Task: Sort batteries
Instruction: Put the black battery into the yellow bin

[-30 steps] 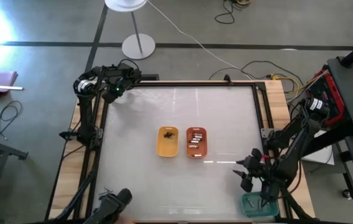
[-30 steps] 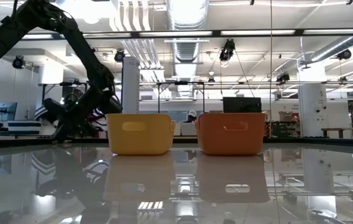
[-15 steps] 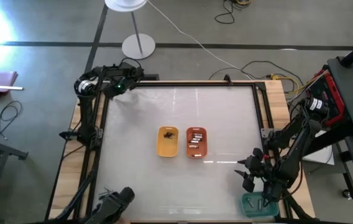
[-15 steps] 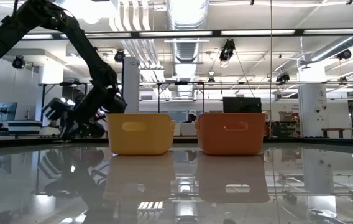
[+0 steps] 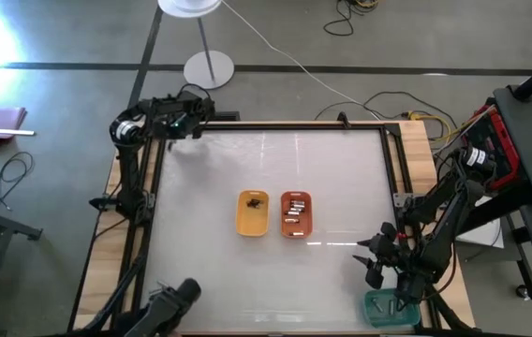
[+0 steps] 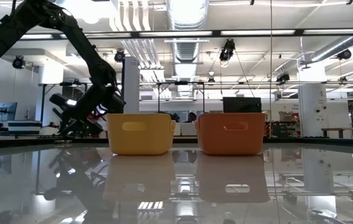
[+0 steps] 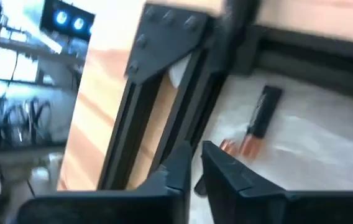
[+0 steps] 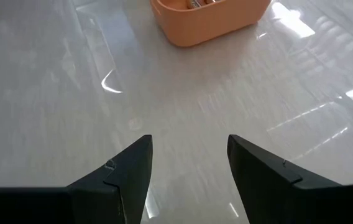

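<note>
**Stray battery lies ahead of left gripper at table corner**

We find the left gripper [image 5: 194, 120] at the upper left of the high view, its fingers [image 7: 178, 167] nearly closed and empty. One battery [image 7: 258, 122] lies just beyond the tips, long axis running roughly away from them, beside the table frame [image 7: 164, 106]. The right gripper [image 8: 189, 163] waits wide open, well apart, near the orange tray [image 5: 295, 213]. We judge the left arm nearer.

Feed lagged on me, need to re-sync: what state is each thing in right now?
Left gripper: shut, at the table's far-left corner.
Dark copper-tipped battery: lying loose near that corner.
Right gripper: open, empty.
Yellow rectangular tray: upright, holding dark batteries.
Orange rectangular tray: upright, holding silvery batteries.
Teal tray: under right arm.
</note>
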